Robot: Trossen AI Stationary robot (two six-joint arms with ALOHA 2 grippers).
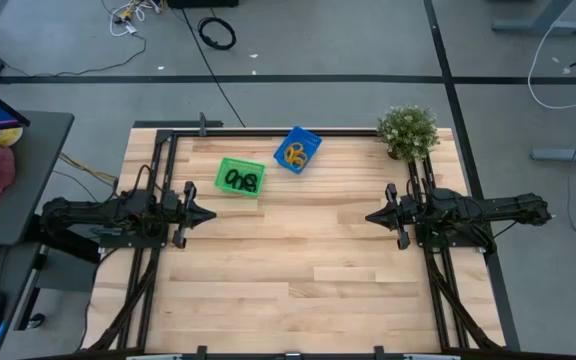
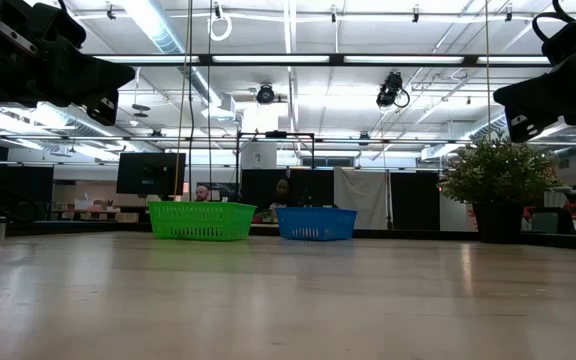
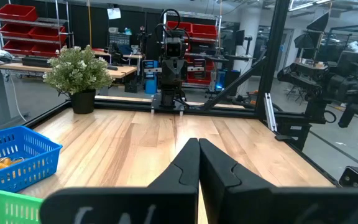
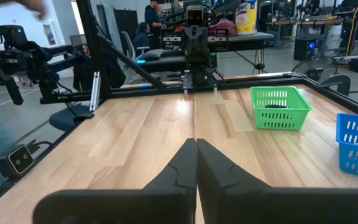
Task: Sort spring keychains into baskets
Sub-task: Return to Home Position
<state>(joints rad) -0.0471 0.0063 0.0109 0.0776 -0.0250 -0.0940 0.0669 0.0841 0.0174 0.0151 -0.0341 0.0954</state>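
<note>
The black keychains (image 1: 241,181) lie in the green basket (image 1: 221,170), the orange keychains (image 1: 294,154) in the blue basket (image 1: 311,137), toward the table's (image 1: 298,270) far edge. The green basket is nearer the left gripper (image 1: 206,214). It faces the right gripper (image 1: 373,215), both closed, empty.

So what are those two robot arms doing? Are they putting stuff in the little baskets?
Right now neither is holding anything. The left arm and right arm sit at opposite sides of the table, jaws shut and empty. The black spring keychains lie in the green basket and the orange spring keychains in the blue basket, both toward the far edge, left of a potted plant. None shows loose on the wood, so the sorting looks done.
</note>
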